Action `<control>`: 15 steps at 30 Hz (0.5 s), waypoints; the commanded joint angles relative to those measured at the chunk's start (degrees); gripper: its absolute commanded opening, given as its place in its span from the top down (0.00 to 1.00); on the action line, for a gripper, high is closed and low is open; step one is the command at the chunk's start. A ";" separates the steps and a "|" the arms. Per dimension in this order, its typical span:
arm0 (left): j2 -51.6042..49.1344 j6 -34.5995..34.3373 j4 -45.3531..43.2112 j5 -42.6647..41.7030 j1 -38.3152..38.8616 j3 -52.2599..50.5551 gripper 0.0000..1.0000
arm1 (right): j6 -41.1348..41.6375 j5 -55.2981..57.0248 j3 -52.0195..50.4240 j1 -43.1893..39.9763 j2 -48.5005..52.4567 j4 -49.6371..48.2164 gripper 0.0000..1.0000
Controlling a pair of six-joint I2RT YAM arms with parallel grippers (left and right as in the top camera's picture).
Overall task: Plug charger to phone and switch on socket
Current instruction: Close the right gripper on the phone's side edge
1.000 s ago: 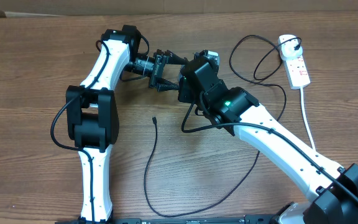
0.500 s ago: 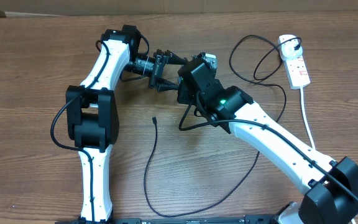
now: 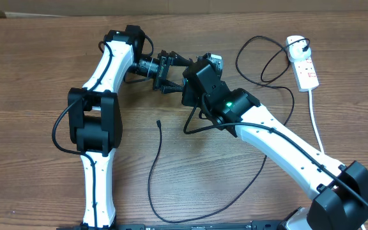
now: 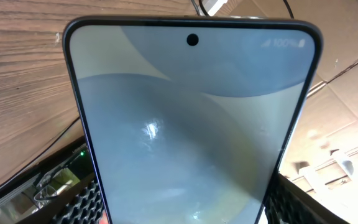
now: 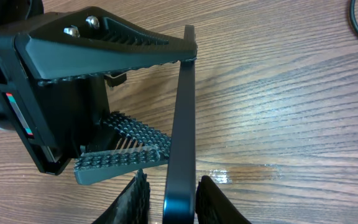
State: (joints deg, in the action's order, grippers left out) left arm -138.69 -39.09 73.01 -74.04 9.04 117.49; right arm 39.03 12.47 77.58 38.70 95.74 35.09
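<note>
The phone [image 4: 191, 124] is held off the table, screen lit light blue, and fills the left wrist view. My left gripper [image 3: 171, 69] is shut on its long edges, with its ridged fingers [image 5: 123, 43] above and below the phone. My right gripper [image 5: 171, 200] straddles the phone's end [image 5: 182, 124], which shows edge-on. A small gap shows at its left pad, so it is open. In the overhead view the right gripper [image 3: 187, 80] hides the phone. The charger cable [image 3: 151, 172] lies on the table, its connector tip [image 3: 158, 122] loose and its plug [image 3: 299, 46] in the socket [image 3: 305, 67].
The socket's thick white cord [image 3: 316, 124] runs down the right side. The black cable loops across the table's front and up behind my right arm [image 3: 286, 147]. My left arm [image 3: 98, 121] stretches along the left side. Cardboard shows along the back edge.
My right arm shifted slightly left towards the phone between the two earlier frames. It has held still since. The left gripper and the phone have not moved.
</note>
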 commanded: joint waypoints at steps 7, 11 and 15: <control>0.04 -0.76 0.02 -2.03 0.66 1.60 0.39 | 0.26 1.01 1.46 -0.15 1.20 -0.52 0.76; 0.04 -0.76 0.00 -1.99 0.79 1.60 0.39 | 0.63 1.05 1.46 -0.15 2.14 -0.31 0.78; 0.04 -0.76 0.00 -1.97 0.79 1.60 0.39 | 0.61 1.07 1.46 -0.20 2.12 -0.57 0.79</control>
State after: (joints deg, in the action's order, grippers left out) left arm -138.69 -39.09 73.03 -74.04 9.04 117.49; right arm 39.22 12.47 77.58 38.70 97.67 35.07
